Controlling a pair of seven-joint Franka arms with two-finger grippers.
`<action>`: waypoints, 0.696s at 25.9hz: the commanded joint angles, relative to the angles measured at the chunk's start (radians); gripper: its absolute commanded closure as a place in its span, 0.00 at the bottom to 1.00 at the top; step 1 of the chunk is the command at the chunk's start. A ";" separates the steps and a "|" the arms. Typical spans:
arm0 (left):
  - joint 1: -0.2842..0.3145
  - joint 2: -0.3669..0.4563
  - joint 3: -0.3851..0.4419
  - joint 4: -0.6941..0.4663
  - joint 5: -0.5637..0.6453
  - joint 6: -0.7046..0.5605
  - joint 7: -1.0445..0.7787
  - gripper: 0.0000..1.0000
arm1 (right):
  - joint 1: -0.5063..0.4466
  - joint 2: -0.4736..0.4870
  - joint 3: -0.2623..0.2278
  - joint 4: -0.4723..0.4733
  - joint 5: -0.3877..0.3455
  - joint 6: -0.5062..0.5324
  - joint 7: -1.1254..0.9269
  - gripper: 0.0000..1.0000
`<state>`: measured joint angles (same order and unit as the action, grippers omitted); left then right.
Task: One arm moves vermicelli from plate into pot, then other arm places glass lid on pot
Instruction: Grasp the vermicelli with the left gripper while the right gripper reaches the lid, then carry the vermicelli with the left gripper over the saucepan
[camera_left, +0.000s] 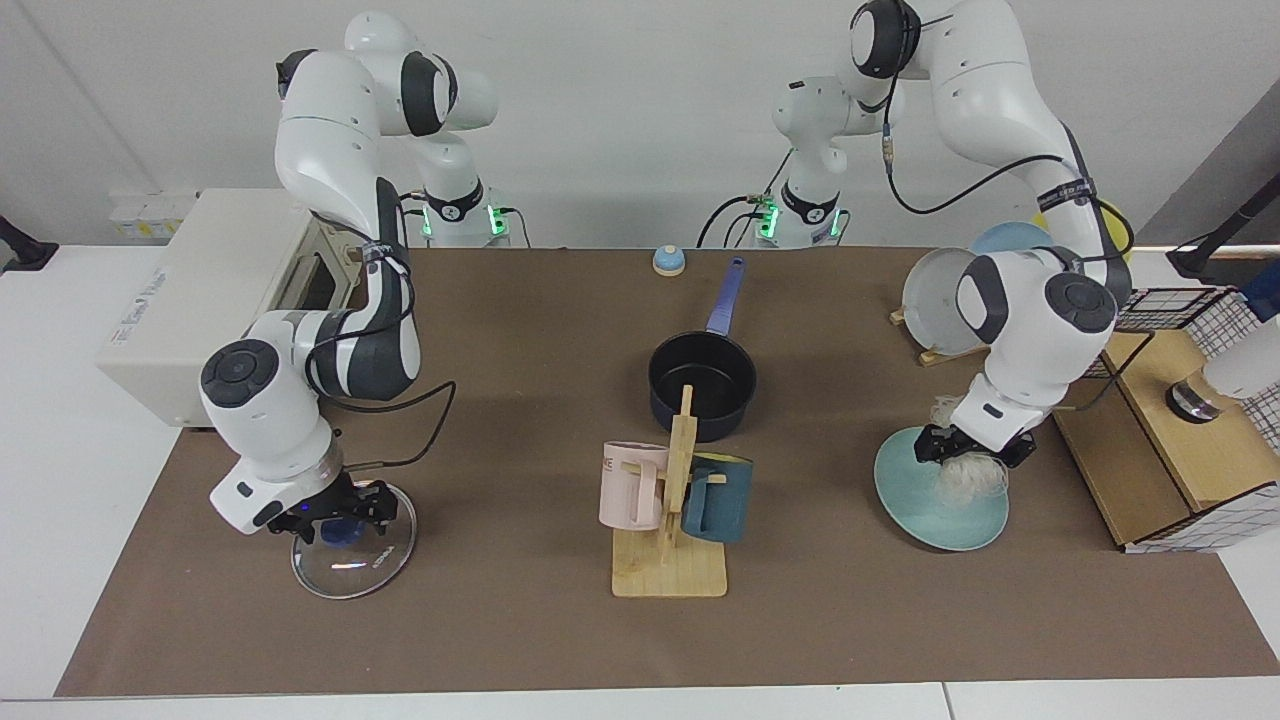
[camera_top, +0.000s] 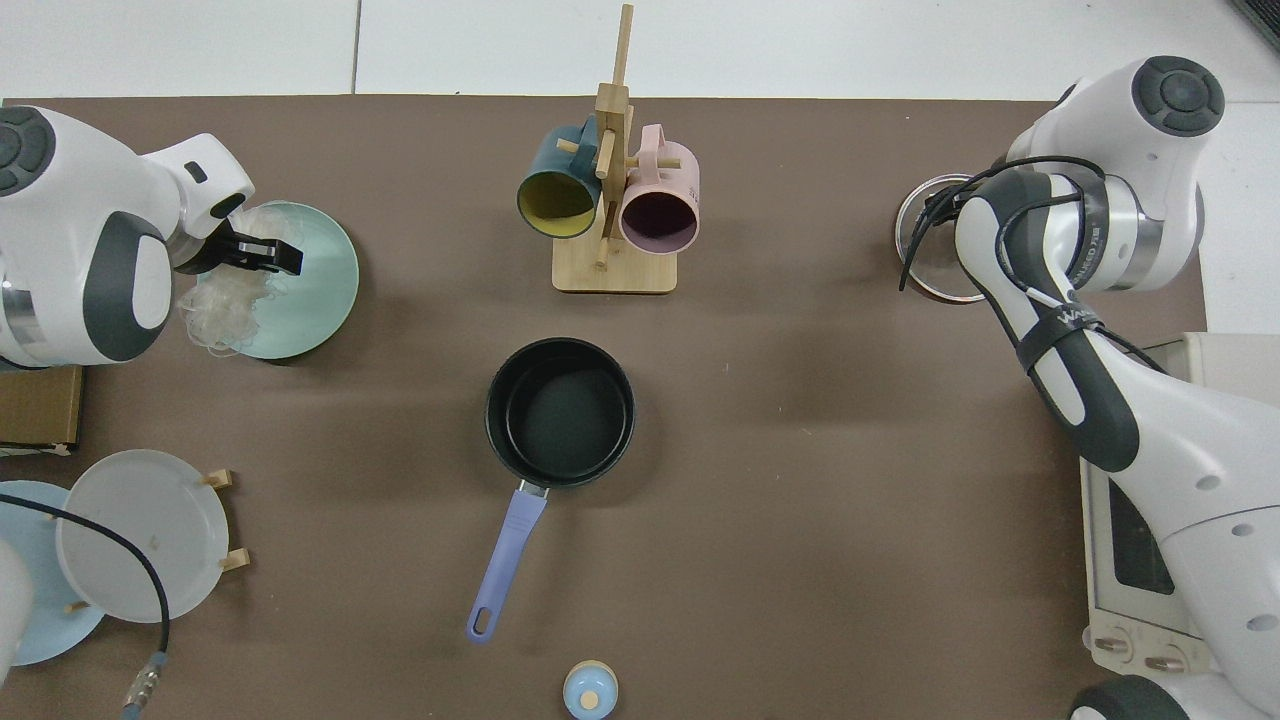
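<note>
The left gripper (camera_left: 973, 449) is closed on the vermicelli (camera_left: 968, 477), lifted just above the far edge of the plate (camera_left: 925, 500). The empty pot (camera_left: 702, 383) lies toward the table centre from the plate, handle toward the arm bases. The right gripper (camera_left: 340, 508) sits low at the glass lid (camera_left: 352, 560), at its blue knob; whether it has grasped the knob I cannot tell. The top view shows strands hanging past the plate rim; there the arm hides the lid's knob.
</note>
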<state>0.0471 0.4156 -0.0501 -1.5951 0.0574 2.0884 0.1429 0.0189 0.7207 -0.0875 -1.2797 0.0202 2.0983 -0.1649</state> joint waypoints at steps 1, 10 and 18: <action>0.010 -0.124 -0.034 -0.039 -0.017 -0.116 -0.003 1.00 | -0.010 -0.043 0.003 -0.069 0.021 0.026 -0.048 0.00; -0.048 -0.245 -0.131 -0.186 -0.024 -0.123 -0.274 1.00 | -0.013 -0.050 0.002 -0.096 0.023 0.048 -0.047 0.02; -0.159 -0.252 -0.218 -0.190 -0.024 -0.111 -0.554 1.00 | -0.013 -0.052 -0.006 -0.104 0.023 0.049 -0.039 0.16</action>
<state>-0.0519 0.2035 -0.2464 -1.7466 0.0473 1.9537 -0.2848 0.0151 0.7035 -0.0947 -1.3326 0.0202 2.1165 -0.1708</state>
